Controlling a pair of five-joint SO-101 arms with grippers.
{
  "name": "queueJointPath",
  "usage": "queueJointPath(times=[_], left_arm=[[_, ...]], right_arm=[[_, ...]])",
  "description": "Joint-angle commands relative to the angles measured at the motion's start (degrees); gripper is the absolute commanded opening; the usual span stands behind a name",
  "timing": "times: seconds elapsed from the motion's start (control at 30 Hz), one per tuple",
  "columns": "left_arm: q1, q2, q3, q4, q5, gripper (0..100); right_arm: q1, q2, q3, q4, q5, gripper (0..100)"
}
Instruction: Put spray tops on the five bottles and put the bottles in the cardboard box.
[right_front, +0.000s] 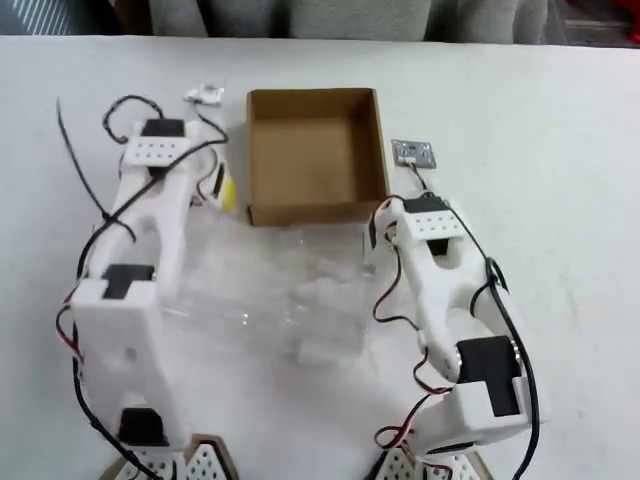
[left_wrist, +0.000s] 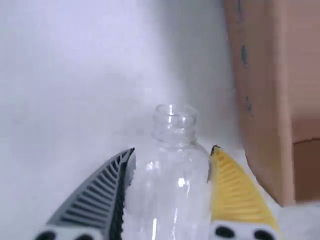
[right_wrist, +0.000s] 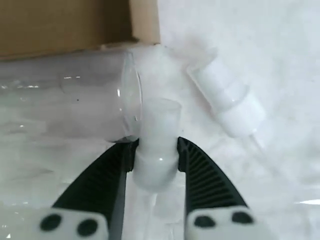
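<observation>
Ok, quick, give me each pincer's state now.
Left pincer: closed on a bottle, no top on it.
Right pincer: closed on a spray top.

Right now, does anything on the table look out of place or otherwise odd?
Yes. A clear bottle lies on its side beside the cardboard box, with a loose spray top near it. The right pincer holds another spray top; the bottle in the left pincer has no top.

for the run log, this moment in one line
left gripper holds uncapped bottle | right gripper holds spray top | cardboard box empty
</observation>
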Motion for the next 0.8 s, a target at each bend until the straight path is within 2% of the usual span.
queueJointPath(times=[0.0,0.2,0.5,0.6,0.77], left_arm=[[-0.9,-13.6,-1.6,3.1,6.5,2],[1.1,-21.8,-1.6,2.7,13.2,2],[8.7,-28.4,-0.4,0.0,13.6,2],[10.2,-30.9,6.4,-6.2,13.6,2],[11.4,-40.9,24.7,-23.0,13.7,2]], right_arm=[[0.8,-2.8,-0.1,-0.7,0.9,1.6],[1.7,-2.9,0.0,-0.7,0.9,1.6],[2.7,-2.9,-0.3,-0.9,0.9,1.6],[2.7,-2.9,-0.3,-1.0,0.9,1.6],[2.8,-2.9,-0.4,-1.0,0.9,1.6]])
